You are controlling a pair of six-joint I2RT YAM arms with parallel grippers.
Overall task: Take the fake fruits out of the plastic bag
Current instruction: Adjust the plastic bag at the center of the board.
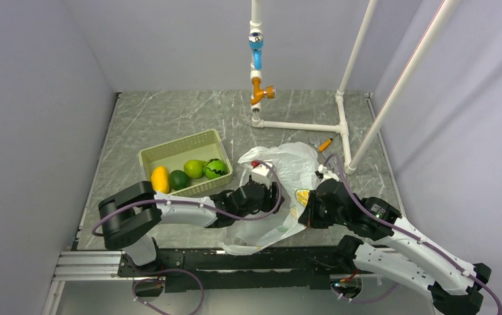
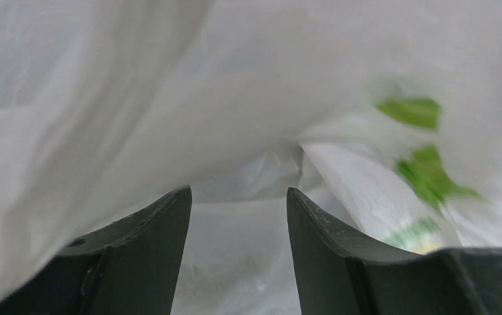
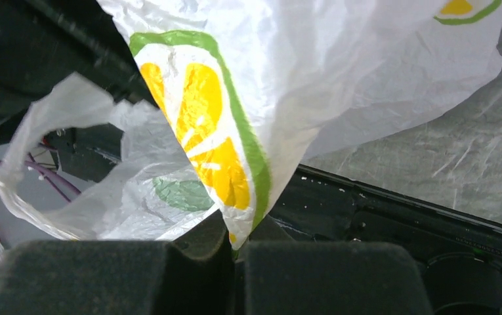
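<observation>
Pinching plastic bag (image 3: 340,79) edge, right end effector (image 3: 235,248) sits near table (image 1: 169,118) front.

Crumpled bag (image 1: 294,167), four fruits (image 1: 194,168) alongside

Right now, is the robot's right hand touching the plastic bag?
Touching. The right wrist view shows the right hand shut tight on a fold of the plastic bag, which runs straight down into the pinch with no gap.

Illumination is bright and diffuse with faint shadows; the plastic bag (image 2: 366,79) is blurred at the right of the left wrist view, and the fingers (image 3: 327,279) at the right wrist view's lower edge are defocused.
</observation>
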